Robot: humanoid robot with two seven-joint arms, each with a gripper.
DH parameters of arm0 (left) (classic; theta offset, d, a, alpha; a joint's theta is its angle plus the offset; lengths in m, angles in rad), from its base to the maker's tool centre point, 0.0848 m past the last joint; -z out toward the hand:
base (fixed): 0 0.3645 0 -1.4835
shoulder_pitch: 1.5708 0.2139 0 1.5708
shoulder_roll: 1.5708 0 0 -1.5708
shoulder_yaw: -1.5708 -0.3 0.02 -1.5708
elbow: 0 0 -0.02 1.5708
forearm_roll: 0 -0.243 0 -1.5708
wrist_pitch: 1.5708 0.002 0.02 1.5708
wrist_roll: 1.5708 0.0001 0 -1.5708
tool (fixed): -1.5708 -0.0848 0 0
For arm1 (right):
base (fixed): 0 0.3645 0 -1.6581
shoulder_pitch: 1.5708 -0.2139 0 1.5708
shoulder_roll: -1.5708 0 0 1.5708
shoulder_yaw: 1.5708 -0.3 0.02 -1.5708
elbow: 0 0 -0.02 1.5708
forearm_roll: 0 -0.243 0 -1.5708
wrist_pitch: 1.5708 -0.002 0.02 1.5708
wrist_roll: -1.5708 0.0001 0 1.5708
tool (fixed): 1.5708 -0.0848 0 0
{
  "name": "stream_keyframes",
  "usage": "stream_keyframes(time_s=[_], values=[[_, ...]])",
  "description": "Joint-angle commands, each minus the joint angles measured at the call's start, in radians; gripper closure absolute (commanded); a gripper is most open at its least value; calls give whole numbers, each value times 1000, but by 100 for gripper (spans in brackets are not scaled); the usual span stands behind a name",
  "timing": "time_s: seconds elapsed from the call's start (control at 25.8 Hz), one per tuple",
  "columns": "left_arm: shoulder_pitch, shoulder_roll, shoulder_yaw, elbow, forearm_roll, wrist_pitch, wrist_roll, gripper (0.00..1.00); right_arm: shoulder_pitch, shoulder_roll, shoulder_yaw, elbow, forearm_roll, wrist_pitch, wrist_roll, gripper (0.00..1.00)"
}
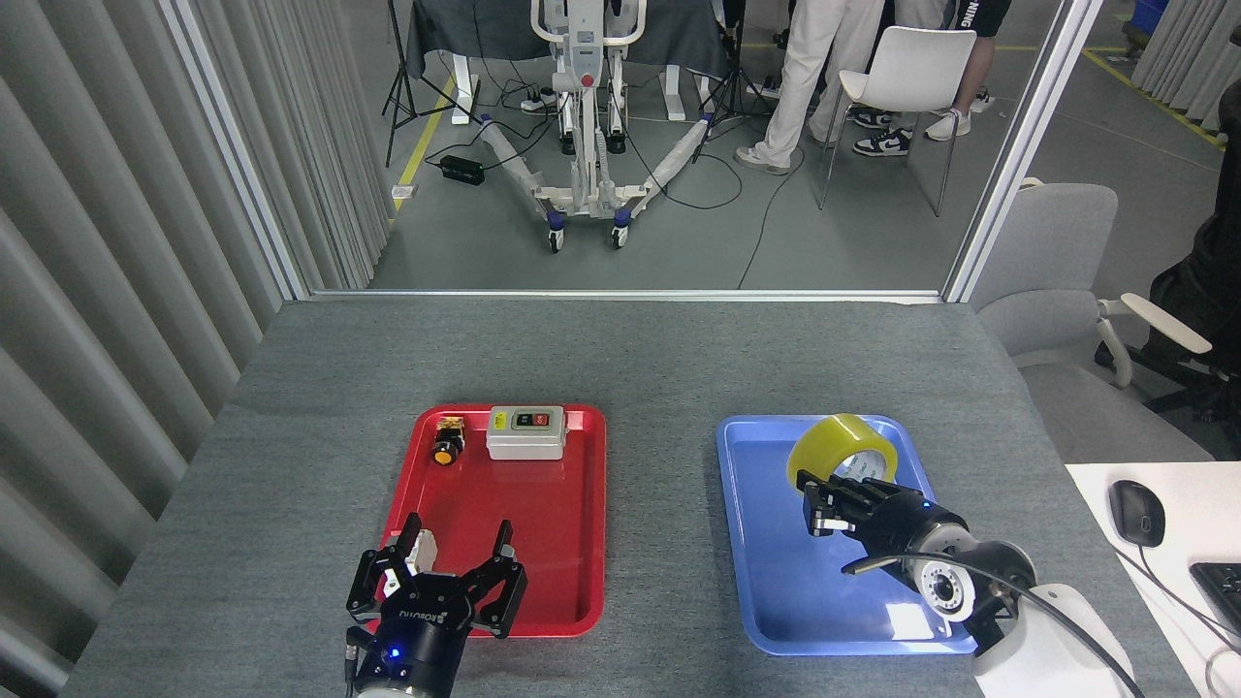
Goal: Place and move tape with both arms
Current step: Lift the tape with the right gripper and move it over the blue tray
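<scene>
The tape [836, 449], a wide yellow roll with a white inner core, is held tilted over the far part of the blue tray [776, 572]. My right gripper [832, 502] is shut on the tape's near rim, with the arm coming in from the lower right. My left gripper [436, 572] hovers over the near end of the red tray [543, 504], its black fingers spread open and nothing between them.
The red tray holds a grey switch box [525, 431], a yellow push button [448, 438] and a white breaker [415, 557] partly hidden behind my left gripper. A mouse [1136, 512] lies on a white desk at the right. People and chairs stand beyond the table's far edge.
</scene>
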Motion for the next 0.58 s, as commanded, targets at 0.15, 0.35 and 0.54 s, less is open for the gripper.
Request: stream_keyframes(time_s=[0.15, 0.35, 0.54], values=[[2, 0, -11, 86, -93, 74, 19, 0, -148, -37, 239, 43, -168, 363, 140, 82], [2, -1, -16, 98, -163, 115, 13, 0, -262, -98, 414, 93, -370, 493, 141, 83], [2, 0, -27, 80, -163, 61, 10, 0, -337, -93, 461, 237, -424, 514, 141, 82]])
